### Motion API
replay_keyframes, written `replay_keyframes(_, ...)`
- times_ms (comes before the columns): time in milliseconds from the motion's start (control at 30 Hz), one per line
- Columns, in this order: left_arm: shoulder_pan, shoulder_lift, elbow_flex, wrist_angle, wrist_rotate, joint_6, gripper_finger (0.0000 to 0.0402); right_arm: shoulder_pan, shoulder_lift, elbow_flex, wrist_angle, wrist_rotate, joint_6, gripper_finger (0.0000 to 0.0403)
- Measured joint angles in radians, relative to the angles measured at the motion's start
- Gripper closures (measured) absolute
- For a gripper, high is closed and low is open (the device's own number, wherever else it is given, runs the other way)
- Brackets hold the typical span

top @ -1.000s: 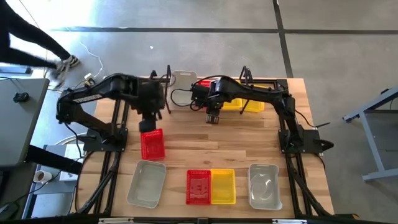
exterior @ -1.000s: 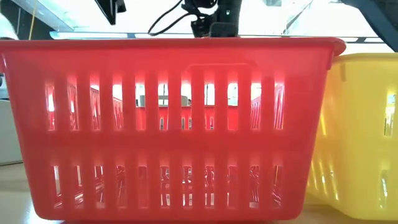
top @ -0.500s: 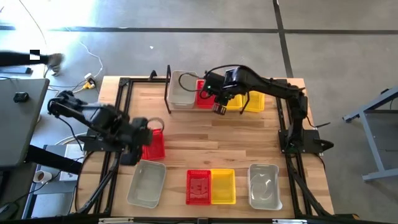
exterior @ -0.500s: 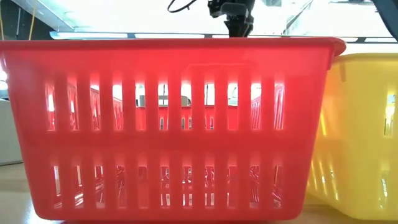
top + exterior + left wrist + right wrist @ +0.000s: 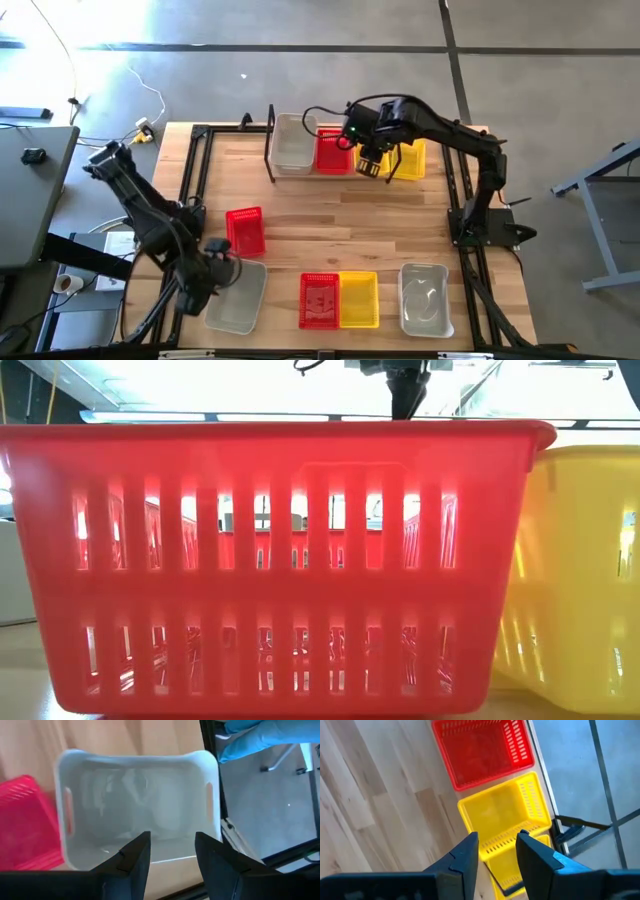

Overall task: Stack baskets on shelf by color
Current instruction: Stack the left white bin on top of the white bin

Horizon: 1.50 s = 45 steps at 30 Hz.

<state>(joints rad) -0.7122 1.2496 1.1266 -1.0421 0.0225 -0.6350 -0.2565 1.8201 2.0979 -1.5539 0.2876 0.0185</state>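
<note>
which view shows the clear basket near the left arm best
The left wrist view: the clear basket fills the picture, its rim, handle slots and empty inside plain, beyond the open left end effector. The high view shows it small, partly under that arm. The low and right wrist views miss it.

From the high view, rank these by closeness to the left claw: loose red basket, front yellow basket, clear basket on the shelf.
From the left claw:
1. Loose red basket, just behind it, left of centre.
2. Front yellow basket, front centre.
3. Clear basket on the shelf, at the back.

Left end effector (image 5: 222,272) moved to clear basket (image 5: 236,296)
</note>
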Motion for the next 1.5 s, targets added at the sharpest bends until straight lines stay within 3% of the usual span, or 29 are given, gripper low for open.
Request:
replay_keyframes(600, -0.143, 0.293, -0.005, 0.251, 0.079, -0.178, 0.0257, -0.005, -0.035, 0.000, 0.007, -0.006, -0.027, 0.0286)
replay_keyframes(1167, -0.152, 0.516, -0.004, 0.283, 0.099, -0.267, 0.0260, -0.005, -0.035, 0.000, 0.000, -0.006, -0.054, 0.0286)
replay_keyframes(1300, -0.152, 0.526, -0.004, 0.316, 0.116, -0.303, 0.0296, -0.005, -0.035, 0.000, -0.002, -0.006, -0.071, 0.0286)
replay_keyframes(1500, -0.152, 0.508, 0.019, 0.358, 0.092, -0.372, 0.0389, -0.005, -0.035, 0.000, -0.014, -0.006, -0.079, 0.0286)
